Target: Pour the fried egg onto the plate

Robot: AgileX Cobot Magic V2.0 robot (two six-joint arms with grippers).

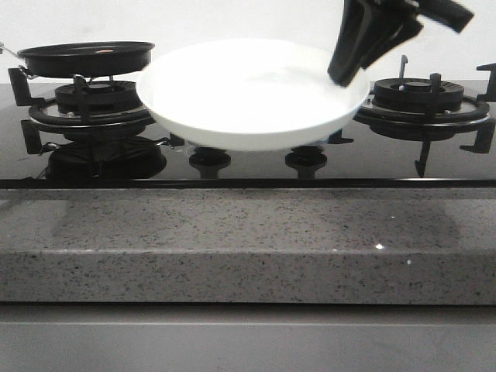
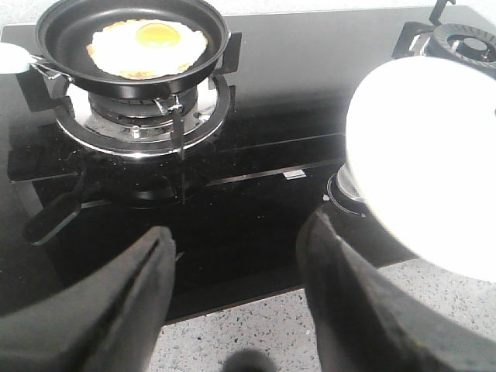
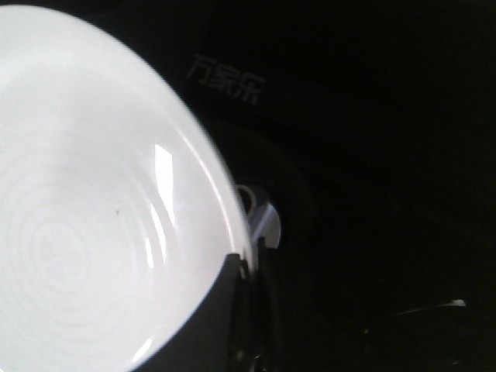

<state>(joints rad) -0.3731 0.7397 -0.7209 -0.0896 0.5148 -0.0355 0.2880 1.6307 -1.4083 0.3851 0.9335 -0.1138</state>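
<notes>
My right gripper (image 1: 346,74) is shut on the right rim of the white plate (image 1: 240,97) and holds it in the air over the middle of the black hob. The plate fills the left half of the right wrist view (image 3: 85,217), empty, with the gripper (image 3: 249,260) clamped on its edge. The fried egg (image 2: 147,48), white with a yellow yolk, lies in the black frying pan (image 2: 70,31) on the left burner. The pan shows edge-on in the front view (image 1: 85,58). My left gripper (image 2: 236,248) is open and empty over the hob's front edge, apart from the pan. The plate (image 2: 434,163) hangs to its right.
The left burner grate (image 1: 85,112) holds the pan; the right burner grate (image 1: 422,101) is bare. Two knobs (image 1: 209,160) sit on the glass under the plate. A speckled grey stone counter (image 1: 248,240) runs along the front. The pan's handle (image 2: 12,58) points left.
</notes>
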